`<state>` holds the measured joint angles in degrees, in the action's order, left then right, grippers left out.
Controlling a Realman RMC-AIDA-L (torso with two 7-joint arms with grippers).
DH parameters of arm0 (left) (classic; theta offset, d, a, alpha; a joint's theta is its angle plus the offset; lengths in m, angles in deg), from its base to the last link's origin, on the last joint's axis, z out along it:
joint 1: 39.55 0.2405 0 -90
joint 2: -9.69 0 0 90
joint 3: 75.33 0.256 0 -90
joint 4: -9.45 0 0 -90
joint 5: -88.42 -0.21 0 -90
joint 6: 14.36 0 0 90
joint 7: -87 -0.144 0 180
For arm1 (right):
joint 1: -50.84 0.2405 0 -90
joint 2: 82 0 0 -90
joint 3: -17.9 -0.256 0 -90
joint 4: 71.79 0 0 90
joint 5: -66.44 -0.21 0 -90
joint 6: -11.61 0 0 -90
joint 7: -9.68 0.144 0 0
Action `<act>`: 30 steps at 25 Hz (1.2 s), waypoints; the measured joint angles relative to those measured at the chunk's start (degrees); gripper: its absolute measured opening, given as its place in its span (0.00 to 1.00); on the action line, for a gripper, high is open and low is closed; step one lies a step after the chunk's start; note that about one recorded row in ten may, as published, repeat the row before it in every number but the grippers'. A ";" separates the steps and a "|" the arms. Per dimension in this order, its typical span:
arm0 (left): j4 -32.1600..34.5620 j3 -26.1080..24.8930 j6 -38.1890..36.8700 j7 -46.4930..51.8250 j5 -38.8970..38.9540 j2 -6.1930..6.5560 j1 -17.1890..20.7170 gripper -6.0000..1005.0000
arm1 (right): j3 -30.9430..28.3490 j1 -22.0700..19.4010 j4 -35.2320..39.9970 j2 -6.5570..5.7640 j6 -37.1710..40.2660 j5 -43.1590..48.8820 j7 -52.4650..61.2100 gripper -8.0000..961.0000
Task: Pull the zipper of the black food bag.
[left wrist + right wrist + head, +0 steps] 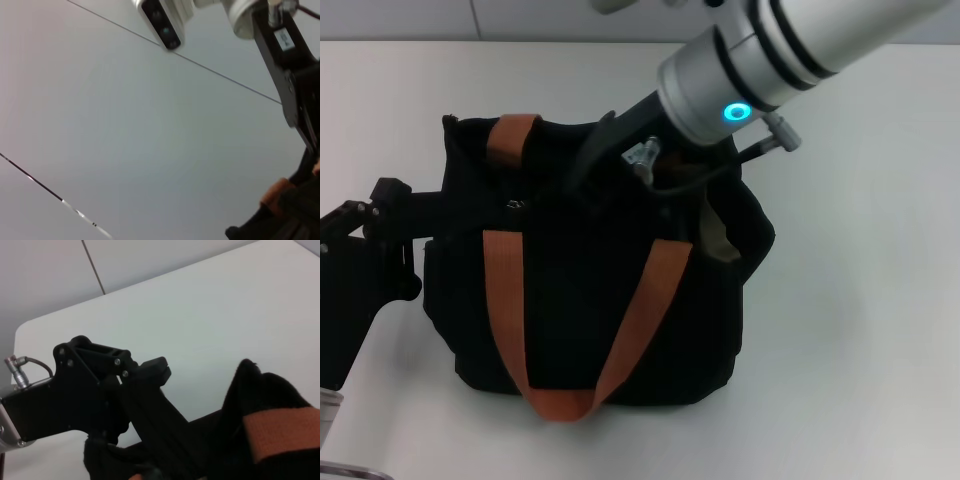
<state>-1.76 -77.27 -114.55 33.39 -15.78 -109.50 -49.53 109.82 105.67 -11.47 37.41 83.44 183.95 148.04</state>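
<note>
Right arm over black food bag (590,290), gripper down at the bag's top edge
Right gripper (588,160) reaches between the orange strap handles (510,290) to the top opening, likely going for the zipper, which isn't visible; can't tell its finger state. Left gripper (395,215) sits against the bag's left side at the top corner, apparently bracing it against the pull; its fingers are shut. Bag stands upright on the white table (860,300)

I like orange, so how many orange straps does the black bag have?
2. One orange strap loops down the near face of the black food bag; the other orange strap sits at its far top edge, mostly hidden. More may be out of sight.
</note>
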 joint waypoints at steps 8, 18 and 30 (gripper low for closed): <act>0.13 -0.05 0.40 0.00 0.07 0.00 0.42 0.02 | -7.92 -5.08 5.77 -0.15 5.66 0.11 0.25 0.01; 0.16 -0.08 1.15 -0.43 0.02 0.00 0.10 0.02 | -14.00 -6.20 -0.29 -0.17 11.13 -7.67 2.18 0.02; 0.02 0.86 5.57 -9.50 -0.06 0.00 0.69 0.02 | -23.40 -3.05 -17.26 -0.23 13.51 -11.80 1.94 0.28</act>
<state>-1.74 -76.41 -108.98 23.89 -15.85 -109.49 -48.84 86.41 102.62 -28.73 37.18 96.95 172.15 149.99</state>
